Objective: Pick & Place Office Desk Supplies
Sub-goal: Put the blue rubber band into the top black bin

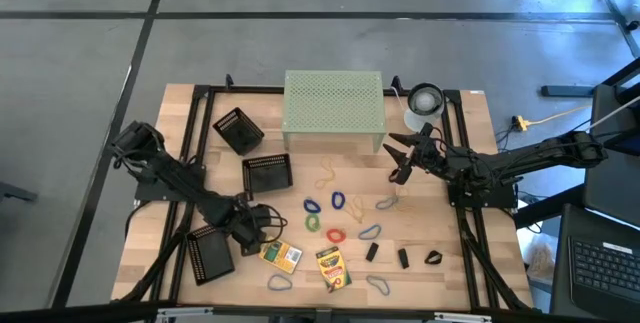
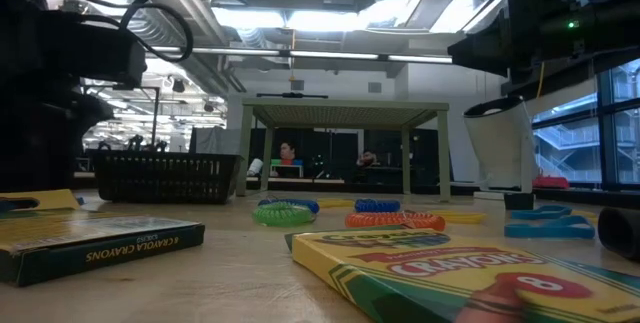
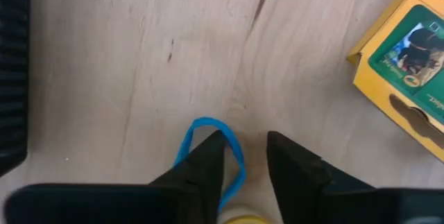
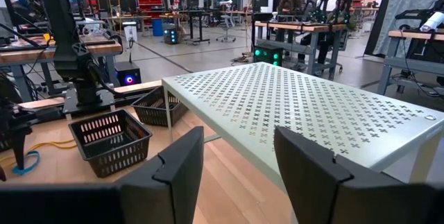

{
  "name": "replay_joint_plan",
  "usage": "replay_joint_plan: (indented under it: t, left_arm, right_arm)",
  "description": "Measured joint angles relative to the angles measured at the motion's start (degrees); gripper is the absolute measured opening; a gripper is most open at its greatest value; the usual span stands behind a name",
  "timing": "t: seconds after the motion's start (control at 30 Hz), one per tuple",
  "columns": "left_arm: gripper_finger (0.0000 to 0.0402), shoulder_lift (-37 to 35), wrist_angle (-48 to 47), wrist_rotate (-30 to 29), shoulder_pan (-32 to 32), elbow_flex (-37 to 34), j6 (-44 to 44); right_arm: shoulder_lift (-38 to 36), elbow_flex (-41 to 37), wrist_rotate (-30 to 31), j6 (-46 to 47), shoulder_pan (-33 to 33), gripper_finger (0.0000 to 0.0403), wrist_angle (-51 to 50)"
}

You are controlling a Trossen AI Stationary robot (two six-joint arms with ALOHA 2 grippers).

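Straddling a small blue rubber-band loop [image 3: 208,148], the left gripper [image 3: 244,148] worked near the surface's front-left corner.
Its jaws stood apart, one finger inside the loop, beside a yellow-green crayon box [image 3: 406,71]; the right gripper [image 1: 404,159] hovered open by the pale green perforated riser [image 1: 334,109].

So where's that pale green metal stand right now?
The pale green riser stands at the table's far edge in the high view, between a black mesh tray and the white-grey cylinder.

Scattered rubber-band loops [image 1: 337,201], two crayon boxes [image 1: 281,255], three black mesh trays [image 1: 268,174] beside a green riser [image 1: 334,109].
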Motion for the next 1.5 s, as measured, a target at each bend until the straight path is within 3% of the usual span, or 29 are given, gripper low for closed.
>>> replay_joint_plan:
  t: [0.23, 0.43, 0.67, 0.87, 1.0, 1.3, 1.5]
  left_arm:
    - [0.0008, 0.1, 1.4, -0.4, 0.1, -0.1, 5.4]
    - [0.0003, 0.1, 2.1, -4.1, 0.2, 2.9, 15.3]
    - [0.0003, -0.2, -6.4, -13.0, 0.3, 14.4, 25.9]
    - [0.0003, -0.3, -15.7, -28.6, 0.3, 24.6, 21.5]
    - [0.0003, -0.3, -21.6, -34.0, 0.8, 29.1, 18.5]
    - [0.0003, -0.9, -34.7, -35.2, 7.5, 31.8, 17.1]
    - [0.0003, -4.7, -47.1, -32.9, 15.0, 31.8, 10.3]
  right_arm:
    - [0.0, 0.0, 0.0, 0.0, 0.0, 0.0180, 0.0]
    - [0.0, 0.0, 0.0, 0.0, 0.0, 0.0180, 0.0]
    - [0.0, 0.0, 0.0, 0.0, 0.0, 0.0180, 0.0]
    - [0.0, 0.0, 0.0, 0.0, 0.0, 0.0180, 0.0]
    - [0.0, 0.0, 0.0, 0.0, 0.0, 0.0180, 0.0]
    - [0.0, 0.0, -0.2, 0.0, 0.0, 0.0180, 0.0]
    - [0.0, 0.0, -0.2, 0.0, 0.0, 0.0180, 0.0]
